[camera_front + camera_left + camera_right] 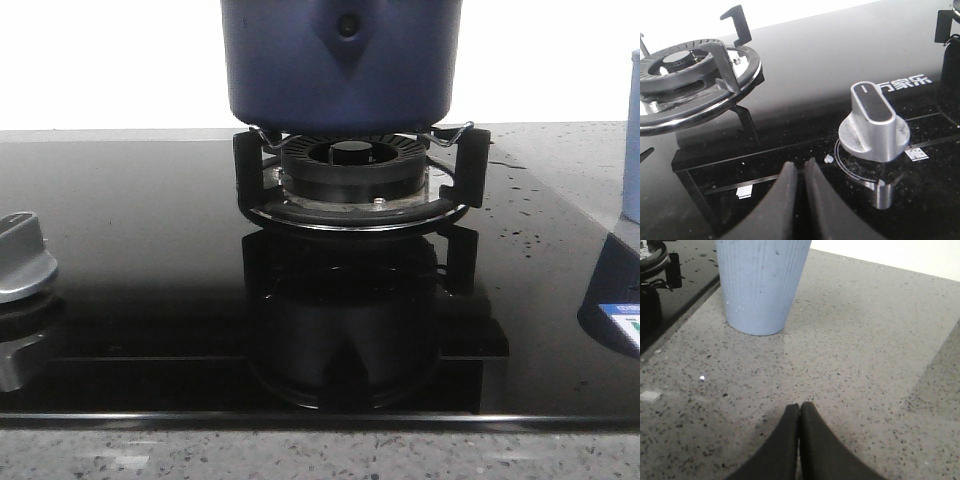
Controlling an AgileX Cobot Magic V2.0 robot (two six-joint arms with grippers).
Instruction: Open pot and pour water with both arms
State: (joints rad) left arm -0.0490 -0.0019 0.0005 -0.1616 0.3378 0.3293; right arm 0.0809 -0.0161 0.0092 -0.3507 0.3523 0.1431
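The dark navy-blue pot [340, 65] stands on the burner's black support [360, 175] on the right of the black glass hob; its top and lid are cut off by the view's upper edge. A pointed bracket with a round rivet [347, 27] faces me. My left gripper [801, 165] is shut and empty, low over the hob next to a silver knob [874, 125]. My right gripper [800, 407] is shut and empty over the speckled counter, short of a pale blue ribbed container [760, 285]. Neither gripper shows in the front view.
An empty burner with its black support [695, 75] lies beyond the left gripper. A silver knob [20, 260] sits between the hob's two burners. The pale blue container's edge [631, 140] stands on the grey speckled counter [870, 340] right of the hob.
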